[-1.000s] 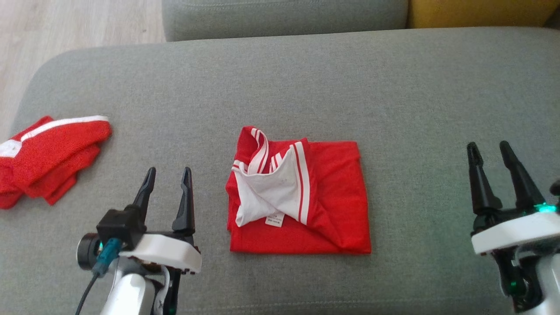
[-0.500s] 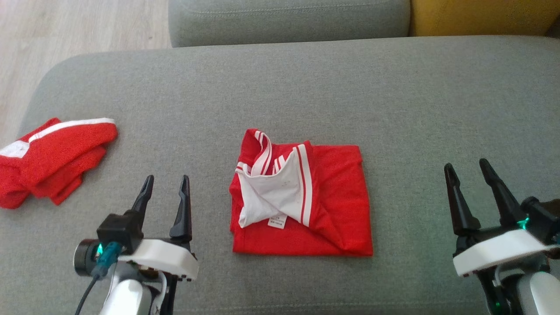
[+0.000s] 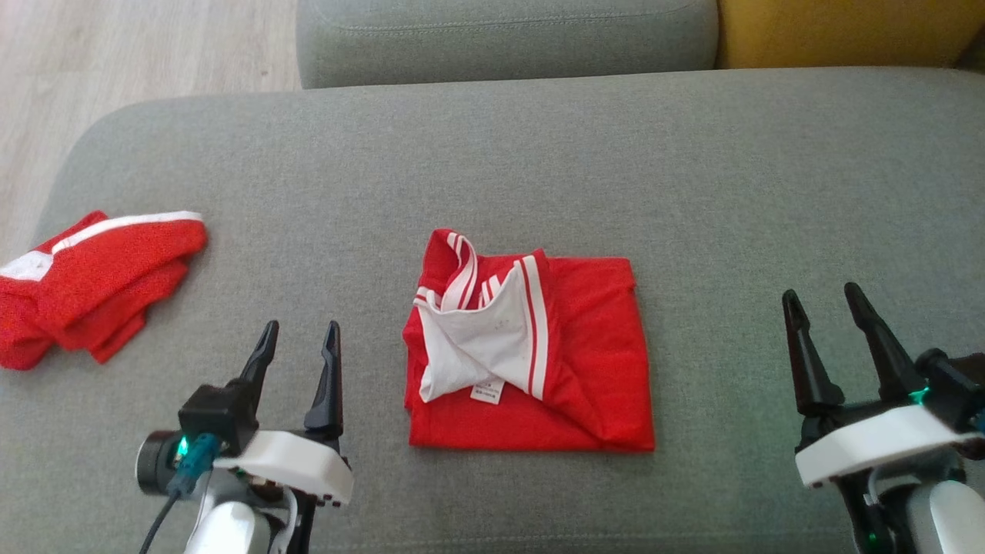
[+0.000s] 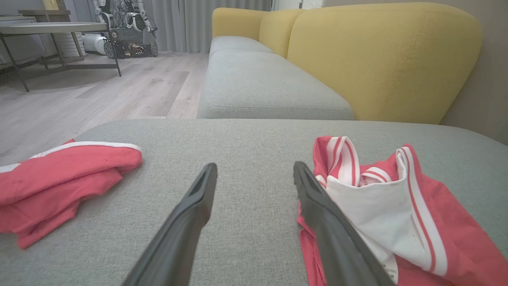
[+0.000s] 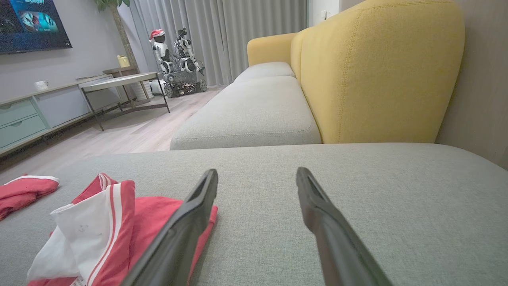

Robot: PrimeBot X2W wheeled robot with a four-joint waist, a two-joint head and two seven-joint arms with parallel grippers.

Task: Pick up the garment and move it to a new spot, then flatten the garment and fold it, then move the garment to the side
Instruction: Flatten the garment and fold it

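The left gripper (image 3: 301, 329) is held low at the lower left of the head view, its two dark fingers pointed forward over the grey seat cushion (image 3: 539, 169) and set apart with nothing clasped. In the left wrist view, bare cushion fabric is seen in the gap between them. The right gripper (image 3: 820, 294) is held at the lower right, likewise pointed forward and leaned slightly to the left, its fingers spread and empty. Whether either gripper is in contact with the cushion cannot be told. The folded red garment (image 3: 592, 362) is laid flat near the middle of the cushion, between the two grippers and touched by neither. A white panel (image 3: 481, 342) edged with red and white stripes is turned up on its left half, with a small label (image 3: 485, 391) below it. The left gripper is near the garment's left edge, while the right gripper is well apart from its right edge. A second red garment (image 3: 100, 277) with white trim is bunched at the cushion's left end, well apart from the folded one. Behind the cushion a further sofa seat (image 3: 500, 38) and a yellow backrest (image 3: 839, 31) are seen, with pale wooden floor (image 3: 115, 54) to the left.
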